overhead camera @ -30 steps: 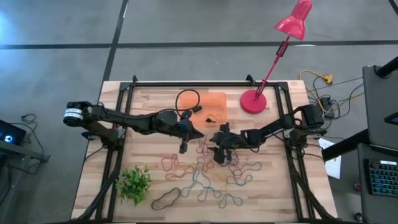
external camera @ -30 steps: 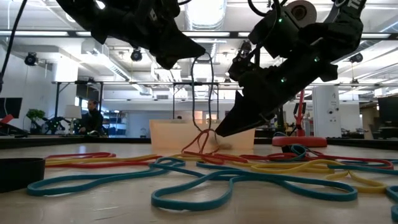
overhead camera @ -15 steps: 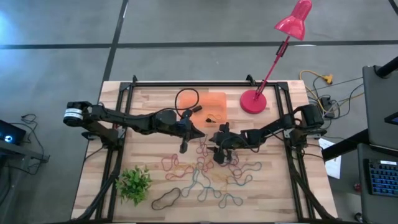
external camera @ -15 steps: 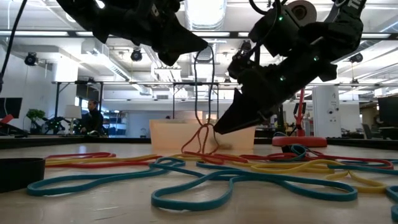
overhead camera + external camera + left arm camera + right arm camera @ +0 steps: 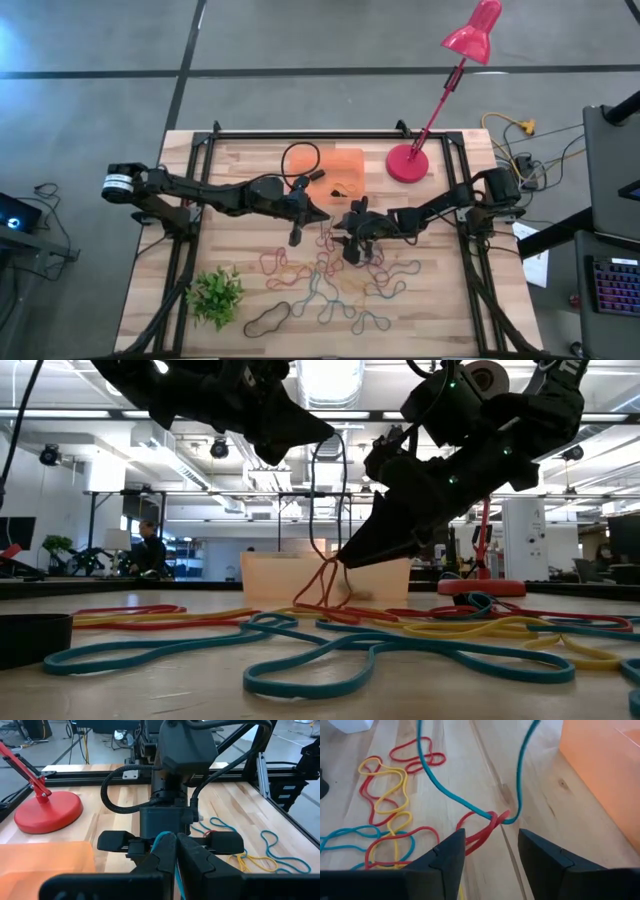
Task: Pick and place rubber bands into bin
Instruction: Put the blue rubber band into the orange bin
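Observation:
My left gripper [image 5: 317,214] hangs above the table's middle, shut on a teal rubber band [image 5: 313,500]. The band's loop hangs down and is hooked through a red rubber band [image 5: 482,831], whose one end is drawn up while the rest lies on the wood. My right gripper [image 5: 492,852] faces it from the right, low over the table. It is open, with one finger on either side of the red band's raised part; whether they touch it I cannot tell. The orange bin [image 5: 345,160] stands just beyond, at the table's far middle. My left gripper pinches the top of the teal band's loop [image 5: 162,839] between its two fingers. The fingers come from the table's left, slanting slightly down. The band hangs below them as a long narrow loop, and its lower end [image 5: 512,820] is caught in the red band.
Several loose rubber bands [image 5: 330,275] in red, yellow and teal cover the near middle of the table, with a black one [image 5: 265,320] near the front edge. A green plant [image 5: 215,295] stands front left. A pink lamp's round base [image 5: 407,162] sits right of the bin.
The red band's caught end has come up a little under the teal loop, while its lower part stays on the table. My right gripper's fingertips have tipped slightly toward that raised end.

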Motion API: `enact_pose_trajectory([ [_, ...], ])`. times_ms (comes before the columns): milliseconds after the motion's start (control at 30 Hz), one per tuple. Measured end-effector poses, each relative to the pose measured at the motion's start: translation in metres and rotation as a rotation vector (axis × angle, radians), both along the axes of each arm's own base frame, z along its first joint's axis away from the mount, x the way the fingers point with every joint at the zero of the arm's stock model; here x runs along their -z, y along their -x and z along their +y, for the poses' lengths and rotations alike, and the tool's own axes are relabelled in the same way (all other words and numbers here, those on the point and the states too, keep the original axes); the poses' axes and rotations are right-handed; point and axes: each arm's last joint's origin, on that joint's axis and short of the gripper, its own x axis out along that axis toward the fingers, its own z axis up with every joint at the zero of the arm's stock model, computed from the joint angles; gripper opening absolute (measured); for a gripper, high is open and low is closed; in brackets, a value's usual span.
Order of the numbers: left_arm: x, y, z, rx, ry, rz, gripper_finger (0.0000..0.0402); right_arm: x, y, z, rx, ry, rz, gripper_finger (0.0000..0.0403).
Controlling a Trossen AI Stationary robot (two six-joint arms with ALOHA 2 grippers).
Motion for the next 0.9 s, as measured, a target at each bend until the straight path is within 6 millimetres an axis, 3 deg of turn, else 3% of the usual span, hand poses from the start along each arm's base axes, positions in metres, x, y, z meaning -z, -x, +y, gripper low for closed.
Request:
enact_pose_trajectory([
  [200, 0.000, 0.000, 0.000, -0.002, -0.001, -0.005, 0.0000, 0.003, -0.001, 0.000, 0.000, -0.001, 0.000, 0.0159],
  [567, -0.001, 0.000, 0.000, -0.001, -0.001, -0.017, 0.0000, 0.033, -0.019, 0.003, -0.007, -0.005, 0.082, 0.0147],
  [667, -0.001, 0.000, 0.000, -0.002, -0.001, -0.012, 0.0000, 0.033, -0.019, 0.003, -0.020, 0.015, 0.087, 0.0120],
  [833, -0.001, 0.000, 0.000, 0.000, -0.007, -0.013, 0.0000, 0.026, -0.015, 0.003, -0.055, 0.056, 0.116, 0.0030],
  [900, -0.001, 0.000, 0.000, -0.004, -0.009, -0.014, 0.0000, 0.022, -0.013, 0.004, -0.064, 0.066, 0.132, 0.0016],
])
